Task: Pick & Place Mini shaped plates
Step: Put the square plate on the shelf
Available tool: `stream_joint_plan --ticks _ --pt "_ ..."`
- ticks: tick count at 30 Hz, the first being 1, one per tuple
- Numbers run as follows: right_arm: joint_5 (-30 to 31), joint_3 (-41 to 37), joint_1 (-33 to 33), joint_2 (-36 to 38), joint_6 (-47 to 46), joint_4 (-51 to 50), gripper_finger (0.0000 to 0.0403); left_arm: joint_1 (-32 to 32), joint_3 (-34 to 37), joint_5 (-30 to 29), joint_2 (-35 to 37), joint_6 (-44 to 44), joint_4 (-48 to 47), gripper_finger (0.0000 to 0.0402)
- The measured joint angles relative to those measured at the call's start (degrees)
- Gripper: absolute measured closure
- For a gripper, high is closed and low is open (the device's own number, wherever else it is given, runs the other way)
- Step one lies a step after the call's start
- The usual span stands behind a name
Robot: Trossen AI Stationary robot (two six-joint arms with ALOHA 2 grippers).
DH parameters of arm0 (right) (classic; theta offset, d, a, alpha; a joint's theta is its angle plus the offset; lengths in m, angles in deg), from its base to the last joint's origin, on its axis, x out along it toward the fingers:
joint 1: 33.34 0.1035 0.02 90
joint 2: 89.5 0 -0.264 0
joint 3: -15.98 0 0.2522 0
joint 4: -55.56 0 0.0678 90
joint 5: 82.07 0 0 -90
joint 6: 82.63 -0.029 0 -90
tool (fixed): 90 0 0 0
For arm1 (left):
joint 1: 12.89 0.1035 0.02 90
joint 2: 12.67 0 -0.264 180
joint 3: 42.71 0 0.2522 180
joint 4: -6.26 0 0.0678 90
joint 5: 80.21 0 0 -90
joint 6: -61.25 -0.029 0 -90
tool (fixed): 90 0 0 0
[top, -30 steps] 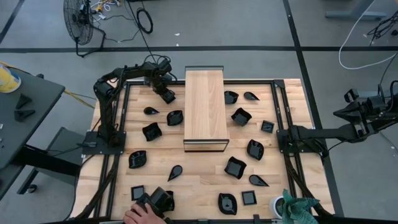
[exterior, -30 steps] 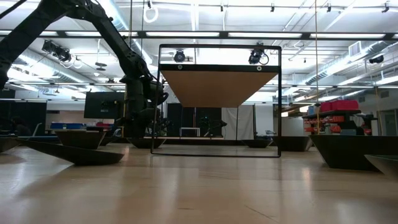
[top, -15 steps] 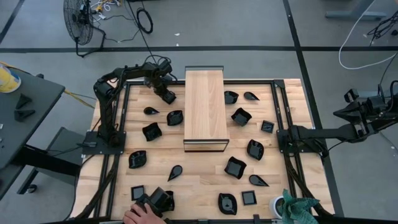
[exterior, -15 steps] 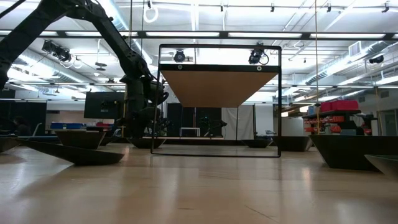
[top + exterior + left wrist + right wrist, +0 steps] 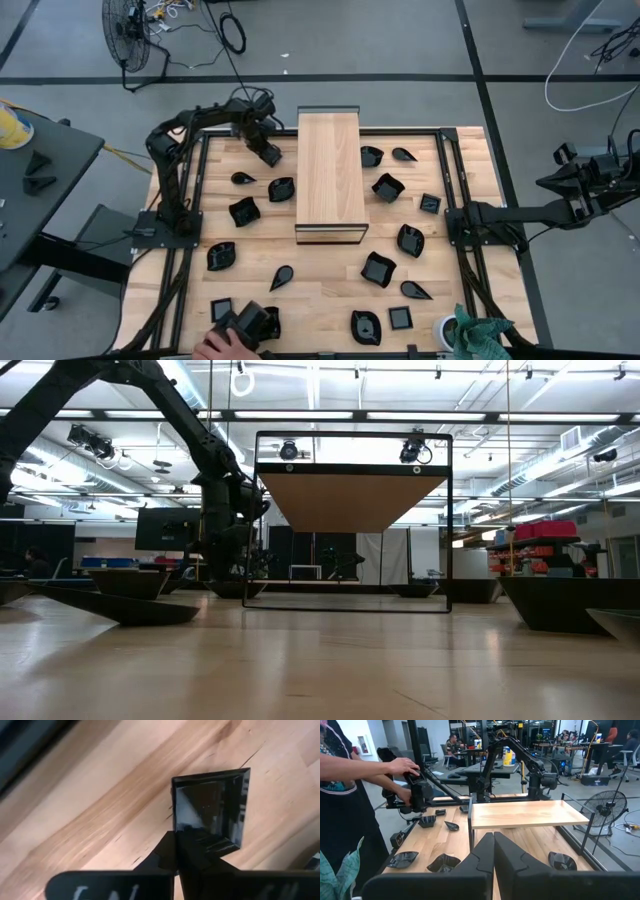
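So the left gripper is down at the far left part of the table, just beside the long wooden board, and its fingers are pinched right together on the near rim of a small square plate. In the left wrist view the plate sits straight ahead of the fingertips, touching them, with the rest of the dish reaching away from the gripper. It's square, so no real long axis; it sits turned a bit, one edge facing the fingers and a corner toward the board side. Can't tell if it's flat on the wood or tipped up slightly. From above the gripper hides the plate.

Going outward, the nearest other dishes are a little teardrop plate with its tip pointing toward the board, and a wavy-edged plate just beside the board's left edge. More black plates are scattered on both sides of the board.

The right gripper is parked well off the table's right side, fingers closed with nothing between them.

At the near edge a person's hand rests on a black device.
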Motion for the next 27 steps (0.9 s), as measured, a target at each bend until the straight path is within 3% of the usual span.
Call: stream_joint_plan --ticks 15,27 --pt "0.01 -0.02 -0.01 0.00 0.00 -0.02 0.0392 -0.76 0.00 -1.22 3.28 0.28 -4.15 0.0398" --pt "0.01 0.00 0.00 0.00 0.00 -0.01 0.0392 -1.09 -0.02 -1.22 13.98 5.25 -5.65 0.0399"
